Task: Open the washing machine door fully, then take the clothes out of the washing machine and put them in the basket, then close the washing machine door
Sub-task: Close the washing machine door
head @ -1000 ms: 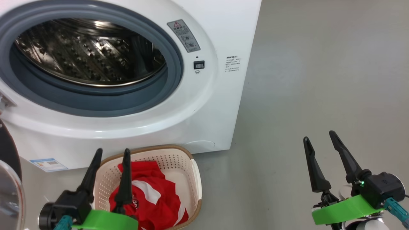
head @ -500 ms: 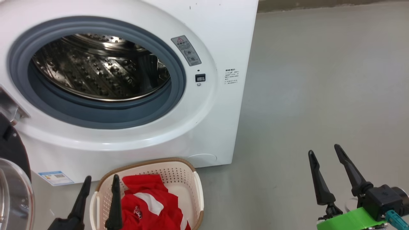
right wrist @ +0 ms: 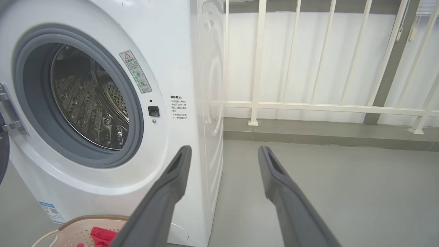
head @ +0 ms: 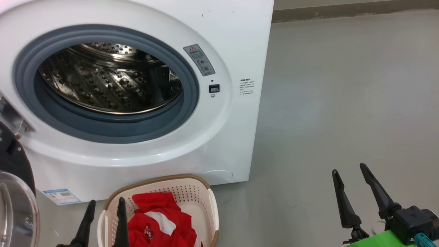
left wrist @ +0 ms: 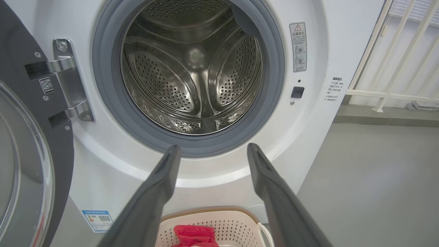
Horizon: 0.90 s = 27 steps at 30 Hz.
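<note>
Clothes (head: 154, 223) are seen in the basket (head: 192, 195), left claw (left wrist: 213, 147) and right claw (head: 348, 168) are spread empty, and the washing machine door (left wrist: 20, 154) is judged due for closing.

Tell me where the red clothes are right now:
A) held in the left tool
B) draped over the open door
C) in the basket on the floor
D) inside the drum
C: the clothes lie in the basket in front of the washing machine, and its drum shows bare steel.
</note>
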Motion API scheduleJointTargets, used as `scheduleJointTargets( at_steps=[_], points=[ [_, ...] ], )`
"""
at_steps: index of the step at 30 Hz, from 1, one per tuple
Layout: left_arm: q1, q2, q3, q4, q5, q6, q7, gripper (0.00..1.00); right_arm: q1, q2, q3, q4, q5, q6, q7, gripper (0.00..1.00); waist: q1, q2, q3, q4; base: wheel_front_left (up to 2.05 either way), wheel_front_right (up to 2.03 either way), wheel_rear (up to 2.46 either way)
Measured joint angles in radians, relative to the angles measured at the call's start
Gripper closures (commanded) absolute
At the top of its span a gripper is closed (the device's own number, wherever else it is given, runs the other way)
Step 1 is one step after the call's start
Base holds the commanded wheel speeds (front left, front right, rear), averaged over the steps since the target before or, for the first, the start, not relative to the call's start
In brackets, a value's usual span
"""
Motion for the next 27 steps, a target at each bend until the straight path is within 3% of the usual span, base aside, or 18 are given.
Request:
scheduleJointTargets(
  at_steps=[18, 27],
  points=[
    [0.000, 0.018, -0.019, -0.024, 0.007, 0.009, 0.009, 0.00, -0.001, 0.000, 0.001, 0.000, 0.001, 0.000, 0.000, 0.00, 0.0000, 0.0000, 0.008, 0.006, -0.01, 0.01, 0.00],
    [0.000, 0.025, -0.022, -0.024, 0.010, 0.018, 0.013, 0.00, -0.002, 0.000, 0.001, 0.000, 0.002, 0.000, 0.000, 0.00, 0.0000, 0.0000, 0.014, 0.005, -0.93, 0.78, 0.16]
  ],
)
